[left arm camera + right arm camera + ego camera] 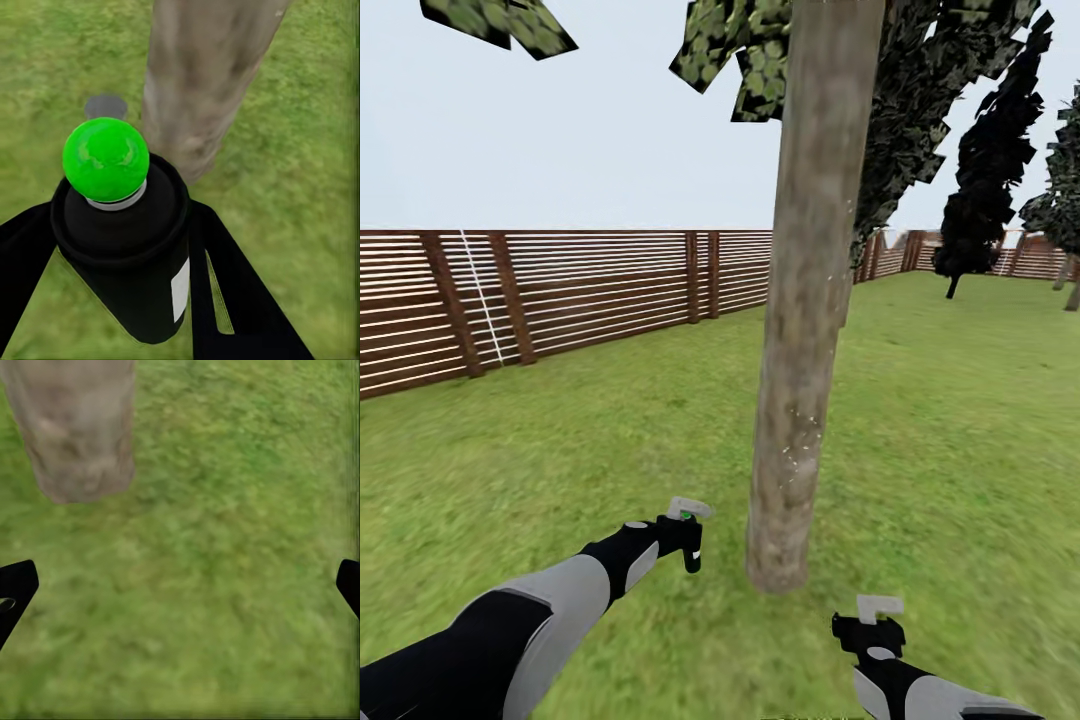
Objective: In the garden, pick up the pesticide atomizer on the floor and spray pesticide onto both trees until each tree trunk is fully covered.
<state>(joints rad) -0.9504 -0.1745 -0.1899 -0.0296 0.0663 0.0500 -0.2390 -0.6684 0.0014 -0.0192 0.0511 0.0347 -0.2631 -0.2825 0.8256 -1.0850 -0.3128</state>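
Left hand [120, 247]: closed around the pesticide atomizer [124, 240], black fingers on either side of its dark body.
Atomizer: held above the lawn [560, 440], near the tree trunk [810, 300].
Right hand [180, 585]: fingers spread wide, holding nothing, over grass near the trunk base.
Behind: wooden fence [560, 290].

The left gripper [685, 540] is closed around the pesticide atomizer [689, 535], whose round green knob is on top. Just to the right of it stands the tree trunk [807, 300], grey-brown with small white specks. The right gripper [870, 628] hangs low over the lawn [960, 420], nearer to the robot than the trunk base. Far beyond the left gripper runs the wooden fence [560, 290].
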